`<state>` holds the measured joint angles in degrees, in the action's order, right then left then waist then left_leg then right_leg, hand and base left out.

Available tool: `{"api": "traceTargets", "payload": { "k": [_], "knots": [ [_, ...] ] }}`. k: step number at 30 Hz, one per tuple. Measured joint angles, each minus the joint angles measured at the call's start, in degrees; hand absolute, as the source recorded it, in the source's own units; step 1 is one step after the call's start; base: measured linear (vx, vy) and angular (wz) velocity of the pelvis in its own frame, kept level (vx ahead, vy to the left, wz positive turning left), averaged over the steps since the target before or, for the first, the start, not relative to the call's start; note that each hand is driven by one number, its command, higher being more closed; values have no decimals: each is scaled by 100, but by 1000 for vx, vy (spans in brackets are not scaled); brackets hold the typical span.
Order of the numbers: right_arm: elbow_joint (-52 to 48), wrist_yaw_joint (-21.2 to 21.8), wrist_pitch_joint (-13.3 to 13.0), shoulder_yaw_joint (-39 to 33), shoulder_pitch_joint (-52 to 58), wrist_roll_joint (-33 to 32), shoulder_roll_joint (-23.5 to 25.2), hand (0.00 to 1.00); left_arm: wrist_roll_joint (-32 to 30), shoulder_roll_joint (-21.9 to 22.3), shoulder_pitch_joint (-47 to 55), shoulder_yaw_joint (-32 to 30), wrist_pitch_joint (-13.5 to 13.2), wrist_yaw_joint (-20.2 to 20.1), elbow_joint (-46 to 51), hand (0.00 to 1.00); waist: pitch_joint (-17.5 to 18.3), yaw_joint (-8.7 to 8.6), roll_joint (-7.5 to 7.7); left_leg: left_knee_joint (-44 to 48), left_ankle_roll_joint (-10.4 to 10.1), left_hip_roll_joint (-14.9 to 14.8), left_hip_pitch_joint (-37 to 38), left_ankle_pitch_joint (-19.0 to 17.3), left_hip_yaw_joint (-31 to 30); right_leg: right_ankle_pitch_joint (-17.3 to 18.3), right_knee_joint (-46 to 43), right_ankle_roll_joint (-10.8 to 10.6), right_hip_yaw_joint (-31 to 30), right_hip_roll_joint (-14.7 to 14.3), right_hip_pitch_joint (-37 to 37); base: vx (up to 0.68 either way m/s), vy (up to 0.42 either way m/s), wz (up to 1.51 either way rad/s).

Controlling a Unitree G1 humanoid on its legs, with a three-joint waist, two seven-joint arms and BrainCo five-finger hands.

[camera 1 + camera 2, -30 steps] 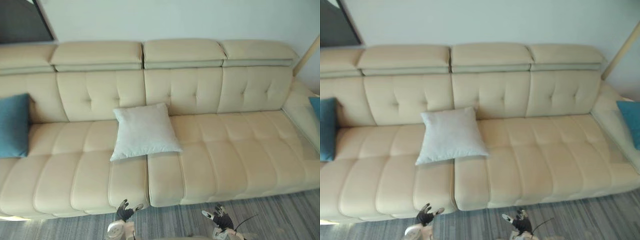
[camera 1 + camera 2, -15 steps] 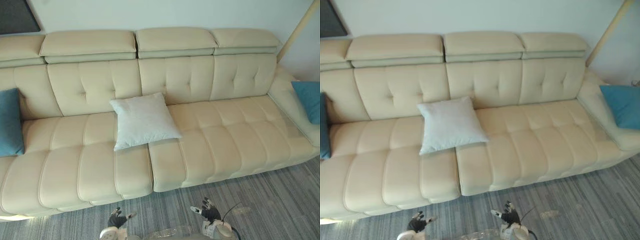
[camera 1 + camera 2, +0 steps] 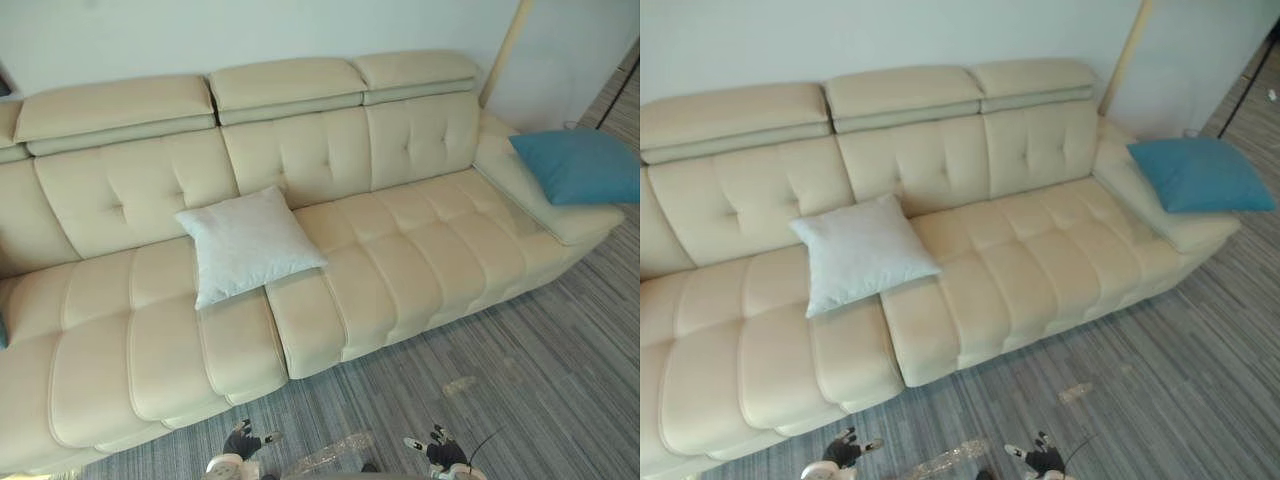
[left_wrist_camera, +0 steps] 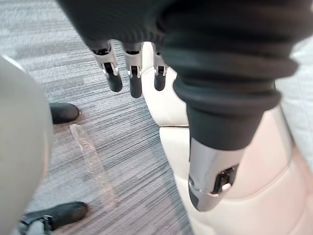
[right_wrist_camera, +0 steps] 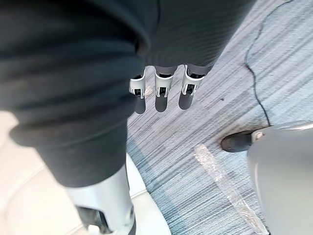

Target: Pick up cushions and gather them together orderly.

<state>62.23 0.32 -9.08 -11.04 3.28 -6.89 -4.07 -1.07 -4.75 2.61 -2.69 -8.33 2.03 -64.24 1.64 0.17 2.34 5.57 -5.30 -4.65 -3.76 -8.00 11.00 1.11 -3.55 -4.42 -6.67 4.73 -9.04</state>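
Left wrist view has your left hand point(image 4: 135, 81) with its fingers hanging straight and loose, nothing in them, over the floor point(image 3: 520, 370) just off the sofa's point(image 3: 400, 255) front edge. Right wrist view tells the same of your right hand point(image 5: 162, 95): fingers relaxed and empty, also out on the floor in front of the sofa.

From there, look outward. The white cushion point(image 3: 245, 243) sits on the sofa's seat near the middle, its rear corner up against the backrest and its front corner well left of the seam between the two seat blocks. It lies straight ahead of your left hand and a little up the seat, well apart from the fingers; your left hand is clearly the nearer one. It is square and sits turned like a diamond, so it has no long axis to line up on. I would come at the front corner or a side edge.

The blue cushion point(image 3: 1200, 175) lies flat on the sofa's right end, on the low arm section, well apart from the white one and far off to the side of your right hand.

My reading: neither cushion is picked up yet, and either one needs a step closer to the sofa before a reach.
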Motion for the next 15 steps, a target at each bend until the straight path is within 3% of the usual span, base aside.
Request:
{"api": "traceTargets", "payload": {
  "k": [2, 3, 4, 5, 6, 7, 8, 10, 12, 13, 14, 15],
  "knots": [
    [-18, -4, -1, 29, -68, 1, -15, 0, -4, -16, 4, 22, -1, 1, -1, 0, -64, -1, -46, 211, -1, -54, 3, -171, 239, -160, 114, 44, -128, -74, -62, -60, 31, -98],
    [-17, -6, 1, 73, -135, 2, -23, 0, -6, -17, 17, 18, -3, 3, 3, 0, -124, 8, -138, 307, 33, -165, 10, -207, 513, -269, 242, 237, 164, -108, -96, -55, 1, -110],
    [-17, -8, 5, 86, -213, 3, -33, 0, -6, 1, 28, 13, -2, 7, 1, 0, -146, 9, -193, 343, 35, -303, 16, -203, 754, -233, 276, 594, 704, -65, -108, -22, -29, -112],
    [-19, -21, 4, 123, -309, 4, -62, 0, -3, -1, 24, 24, -1, 6, 12, 0, -173, 20, -243, 374, 34, -417, 52, -189, 971, -139, 118, 757, 1659, 117, -111, 32, -35, -128],
    [-18, -44, 3, 238, -391, 4, -66, 0, -3, -37, 37, 76, 0, 8, 17, 0, -224, 24, -291, 375, -29, -563, 199, -151, 1347, -59, -208, 848, 3042, 429, -178, 58, -38, -132],
    [-19, -42, -1, 301, -402, 8, -49, 0, -3, -90, 53, 101, 0, 10, 17, 0, -217, 48, -270, 430, -60, -613, 272, -134, 1511, -79, -385, 865, 3678, 554, -150, 114, -60, -131],
    [-22, -49, -9, 404, -398, 9, -52, 0, -1, -151, 43, 100, 0, 11, 18, 0, -217, 61, -244, 536, -78, -649, 333, -145, 1582, -167, -439, 642, 3992, 593, -52, 135, -120, -86],
    [-20, -62, -12, 446, -371, -1, -113, 0, -3, -161, -82, 145, -16, 22, 53, 0, -303, 16, -309, 889, -152, -930, 387, -192, 1598, -87, -331, 477, 3687, 280, 69, 117, -181, -65],
    [-10, -76, -12, 448, -308, -38, -102, 0, -3, -153, -192, 143, -21, 21, 57, 0, -396, 35, -378, 1782, -210, -1363, 222, -234, 1504, 28, -305, 609, 3443, -17, 158, 80, -232, -80],
    [-11, -88, -17, 447, -313, -56, -107, 0, -6, -147, -189, 131, -19, 21, 55, 0, -455, 37, -463, 2661, -138, -1692, -5, -188, 1322, 129, -314, 684, 3263, -223, 252, 120, -227, -118],
    [-12, -102, -26, 447, -327, -81, -136, 0, -6, -83, -133, 82, -16, 20, 53, 0, -517, 106, -513, 3577, 185, -1857, -355, -125, 855, 240, -333, 792, 2994, -345, 333, 90, -128, -137],
    [-13, -108, -47, 435, -349, -134, -162, 0, 28, 3, -89, 67, -18, 0, 75, 0, -550, 180, -501, 3832, 191, -1697, -504, -291, 465, 324, -377, 890, 2718, -385, 344, 183, -46, -124]
  ]
}}
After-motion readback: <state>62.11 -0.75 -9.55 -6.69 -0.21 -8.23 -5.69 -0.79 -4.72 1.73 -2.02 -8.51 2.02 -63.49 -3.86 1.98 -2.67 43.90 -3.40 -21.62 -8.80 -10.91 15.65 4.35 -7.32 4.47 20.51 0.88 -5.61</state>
